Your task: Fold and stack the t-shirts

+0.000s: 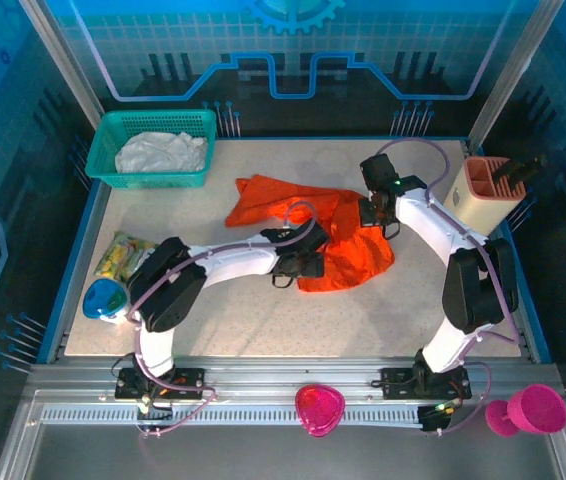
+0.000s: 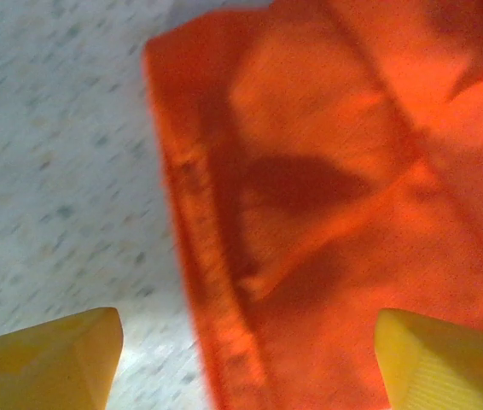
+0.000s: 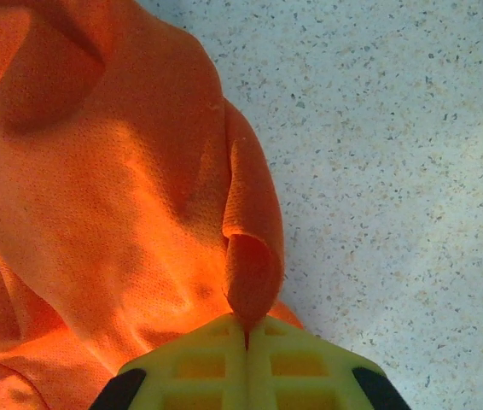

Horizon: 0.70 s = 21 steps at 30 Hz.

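Orange t-shirt (image 1: 348,245), plain soft short-sleeved cloth, lies crumpled mid-table on the speckled tabletop (image 1: 263,320), long axis approx diagonal, far-left to near-right. Right gripper (image 1: 376,220) is at the shirt's right side, jaws together, pinching a raised fold of the orange cloth (clear in right wrist view). Left gripper (image 1: 303,268) is at the shirt's near-left edge, yellow fingers (image 2: 54,359) wide apart, nothing clamped. In left wrist view the hem edge runs lengthwise btw them, bare table on one side, cloth on the other. So the shirt sits btw both grippers, w/ the left one right over the hem. Judgement: next = left closes on hem so both arms can spread the shirt flat; hem looks off-centre btw the fingers, so the grab could miss. White t-shirt (image 1: 161,152), bunched soft cloth, sits in the teal plastic mesh basket (image 1: 158,181) at the far-left corner, well apart from both grippers.
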Available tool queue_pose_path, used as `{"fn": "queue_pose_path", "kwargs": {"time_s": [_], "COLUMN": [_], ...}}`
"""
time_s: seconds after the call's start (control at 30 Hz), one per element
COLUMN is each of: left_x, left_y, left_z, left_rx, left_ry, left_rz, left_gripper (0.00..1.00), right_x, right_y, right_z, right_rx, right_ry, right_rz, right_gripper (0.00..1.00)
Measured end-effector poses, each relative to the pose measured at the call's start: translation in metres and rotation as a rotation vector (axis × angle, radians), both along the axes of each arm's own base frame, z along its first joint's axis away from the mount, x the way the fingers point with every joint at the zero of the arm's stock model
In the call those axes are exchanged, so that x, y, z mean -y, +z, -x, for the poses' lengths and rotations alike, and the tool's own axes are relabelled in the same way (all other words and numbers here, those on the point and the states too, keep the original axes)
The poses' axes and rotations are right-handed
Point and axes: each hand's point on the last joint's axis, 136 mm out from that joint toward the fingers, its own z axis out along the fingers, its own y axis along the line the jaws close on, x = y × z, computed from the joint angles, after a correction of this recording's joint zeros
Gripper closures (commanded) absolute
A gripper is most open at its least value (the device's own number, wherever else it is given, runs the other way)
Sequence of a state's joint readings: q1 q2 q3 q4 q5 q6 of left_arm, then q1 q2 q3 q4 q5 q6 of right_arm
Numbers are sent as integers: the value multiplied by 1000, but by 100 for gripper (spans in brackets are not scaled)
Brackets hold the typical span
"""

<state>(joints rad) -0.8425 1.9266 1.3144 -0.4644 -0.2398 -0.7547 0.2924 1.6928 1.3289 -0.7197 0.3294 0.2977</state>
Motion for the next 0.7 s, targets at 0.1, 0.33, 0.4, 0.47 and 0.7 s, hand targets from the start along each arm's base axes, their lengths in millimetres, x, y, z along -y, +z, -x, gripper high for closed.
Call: {"fn": "queue_pose_path", "kwargs": {"time_s": [0.1,0.33,0.4,0.47,0.7], "left_x": [10,9,8,9,-4], "left_y": [-5,-27,-31,-28,-28], "left_z": [-9,-14,-15,-17,-12], "left_rx": [-1,-39,-42,-35,-22], "left_ry": [-6,3,6,6,23], "left_rz": [-3,-82,-97,-94,-122], "left_gripper": [35,84,100,100,100], "right_x": [0,1,1,1,7], "right_y": [-6,-9,-9,-9,-9], "right_z": [4,6,6,6,5], "right_rx": [-15,-25,-25,-25,-23], "right_ry": [2,3,3,2,-13], "right_rz": [1,0,0,0,0], "right_gripper": [100,100,100,100,100]}}
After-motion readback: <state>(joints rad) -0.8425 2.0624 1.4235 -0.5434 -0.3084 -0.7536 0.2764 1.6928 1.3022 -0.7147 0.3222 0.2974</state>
